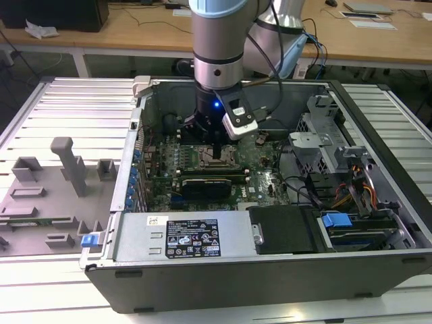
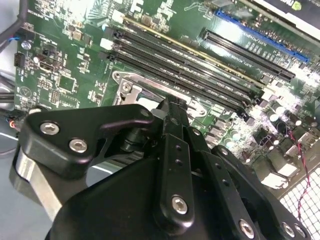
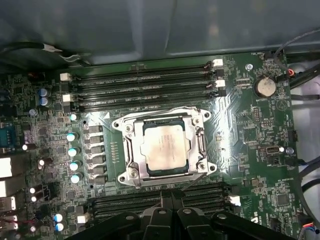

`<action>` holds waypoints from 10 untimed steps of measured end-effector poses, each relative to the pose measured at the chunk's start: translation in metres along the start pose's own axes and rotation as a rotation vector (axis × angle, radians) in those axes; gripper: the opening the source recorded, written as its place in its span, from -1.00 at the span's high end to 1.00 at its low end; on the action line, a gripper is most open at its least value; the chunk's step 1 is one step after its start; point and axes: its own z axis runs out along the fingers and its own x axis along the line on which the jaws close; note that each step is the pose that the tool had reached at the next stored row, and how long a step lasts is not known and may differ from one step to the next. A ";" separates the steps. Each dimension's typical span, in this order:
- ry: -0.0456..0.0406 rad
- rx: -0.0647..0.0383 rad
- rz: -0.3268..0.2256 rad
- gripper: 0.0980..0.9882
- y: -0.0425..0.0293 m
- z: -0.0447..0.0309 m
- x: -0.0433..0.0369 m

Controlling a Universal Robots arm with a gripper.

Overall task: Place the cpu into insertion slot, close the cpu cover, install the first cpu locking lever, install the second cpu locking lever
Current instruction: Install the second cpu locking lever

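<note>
The cpu [image 3: 164, 150], a pale square chip, lies flat in the insertion slot [image 3: 200, 167] on the green motherboard [image 3: 250, 125]. The cpu cover [image 3: 131, 150], a silvery frame, lies down around it, and the chip shows through its window. Thin wire levers [image 3: 160, 112] run along two sides of the frame. My gripper [image 3: 169, 196] hangs just off one edge of the slot, fingers together and holding nothing. In the exterior view the gripper [image 1: 216, 150] stands right over the slot [image 1: 214, 159] inside the open computer case. In the second wrist view the black fingers [image 2: 172, 115] hide part of the slot [image 2: 131, 89].
Long black memory slots [image 3: 145, 82] flank the socket on two sides. Capacitors [image 3: 74, 150] and a coin battery [image 3: 265, 86] stand nearby. The case walls [image 1: 223, 270], power supply [image 1: 182, 236], drive cage [image 1: 324, 135] and cables [image 1: 351, 189] hem in the board. A grey fixture tray [image 1: 54, 196] lies at the exterior view's left.
</note>
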 end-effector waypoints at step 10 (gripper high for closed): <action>0.0083 -0.077 0.005 0.98 -0.0185 0.0075 0.0105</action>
